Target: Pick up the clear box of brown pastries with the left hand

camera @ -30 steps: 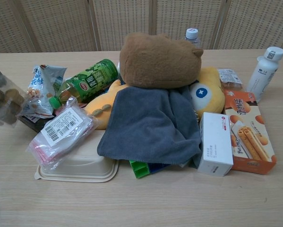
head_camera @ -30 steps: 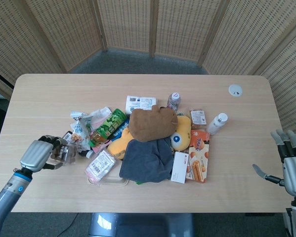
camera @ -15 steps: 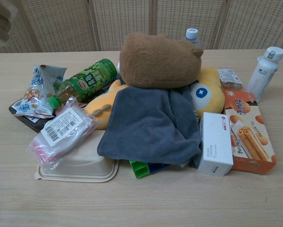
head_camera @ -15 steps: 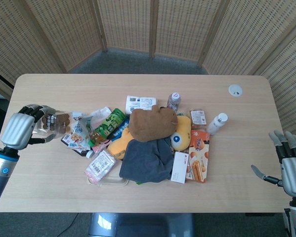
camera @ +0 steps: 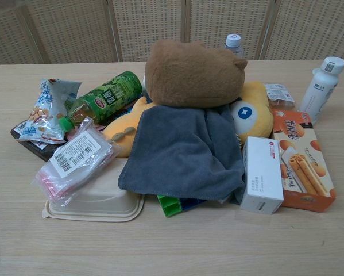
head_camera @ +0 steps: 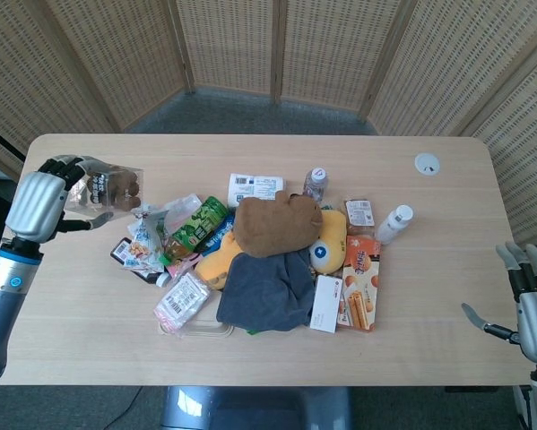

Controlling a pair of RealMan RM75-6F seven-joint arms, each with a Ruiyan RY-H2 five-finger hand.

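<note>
Your left hand point(head_camera: 37, 204): matt grey metal-look shell. Clear box of brown pastries point(head_camera: 109, 189) you hold: glossy see-through plastic. Table point(head_camera: 89, 305): pale wood grain, smooth, matt. Brown plush point(camera: 193, 73): short fuzzy cloth. Grey towel point(camera: 183, 150): soft matt cloth. Green bottle point(camera: 105, 96): shiny plastic, glossy label. Orange biscuit box point(camera: 302, 163): printed cardboard. Beige tray point(camera: 97, 201) near front edge: smooth matt plastic.
</note>
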